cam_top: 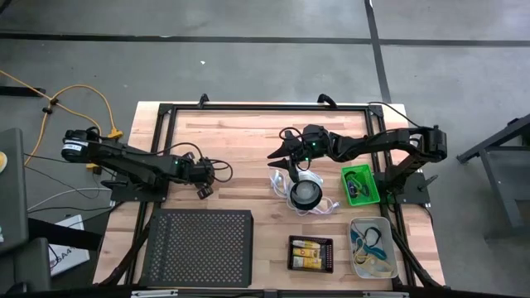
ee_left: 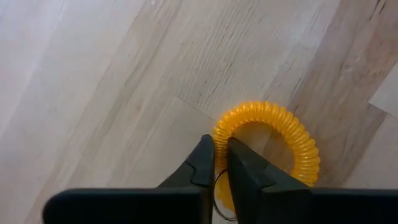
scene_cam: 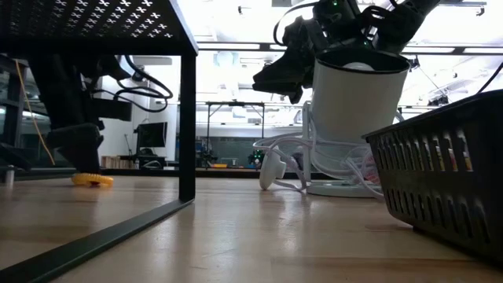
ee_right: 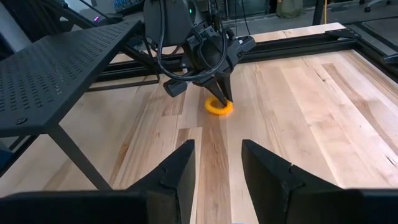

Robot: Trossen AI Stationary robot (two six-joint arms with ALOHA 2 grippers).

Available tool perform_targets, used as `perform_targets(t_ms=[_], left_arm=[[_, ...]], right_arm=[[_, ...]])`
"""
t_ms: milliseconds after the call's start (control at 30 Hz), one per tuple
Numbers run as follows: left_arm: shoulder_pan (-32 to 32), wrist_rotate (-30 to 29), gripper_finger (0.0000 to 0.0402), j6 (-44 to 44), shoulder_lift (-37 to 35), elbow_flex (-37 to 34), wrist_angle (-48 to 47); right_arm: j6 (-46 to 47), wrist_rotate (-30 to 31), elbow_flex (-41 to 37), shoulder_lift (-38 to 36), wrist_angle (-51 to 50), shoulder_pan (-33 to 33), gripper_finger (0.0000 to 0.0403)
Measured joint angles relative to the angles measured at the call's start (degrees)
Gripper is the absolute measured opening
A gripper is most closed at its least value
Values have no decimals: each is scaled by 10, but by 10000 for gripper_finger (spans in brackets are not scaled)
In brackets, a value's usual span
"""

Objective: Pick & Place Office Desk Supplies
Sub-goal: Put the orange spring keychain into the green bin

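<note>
A yellow-orange coiled loop (ee_left: 273,124) lies flat on the wooden table (cam_top: 248,141) at the left. My left gripper (ee_left: 216,152) points steeply down onto it and is shut on its coil. The same loop (ee_right: 219,107) shows under that gripper (ee_right: 219,98) in the right wrist view, and low on the table (scene_cam: 93,180) in the low view. My right gripper (ee_right: 216,165) stands open and holds nothing. It hangs above the table's middle (cam_top: 277,153), beside a round white-and-black object (cam_top: 305,192). My left gripper pinches one side of the loop's coiled ring (ee_left: 219,135) between its two fingers, one fingertip (ee_left: 242,158) inside the ring and the other outside it. The fingers come from above, slanting down. The loop lies flat on the table.
A black perforated stand (cam_top: 199,247) fills the near left. A black tray (cam_top: 310,252) with yellow packs, a clear tray (cam_top: 371,247) and a green tray (cam_top: 360,184) sit at the right. The white-and-black object's white cord (cam_top: 327,207) trails beside it.
</note>
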Motion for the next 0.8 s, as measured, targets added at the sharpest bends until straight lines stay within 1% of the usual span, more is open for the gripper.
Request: perform_targets(t_ms=[100,300,433,567,800], left_arm=[[0,0,9,0,-1,0,1],[0,0,9,0,-1,0,2],[0,-6,9,4,-13,-2,2],[0,-11,9,14,-42,-2,19],[0,-21,9,63,-114,-2,75]], right_arm=[[0,0,0,0,0,0,119],[0,0,0,0,0,0,119],[0,0,0,0,0,0,119],[0,0,0,0,0,0,119],[0,0,0,0,0,0,119]])
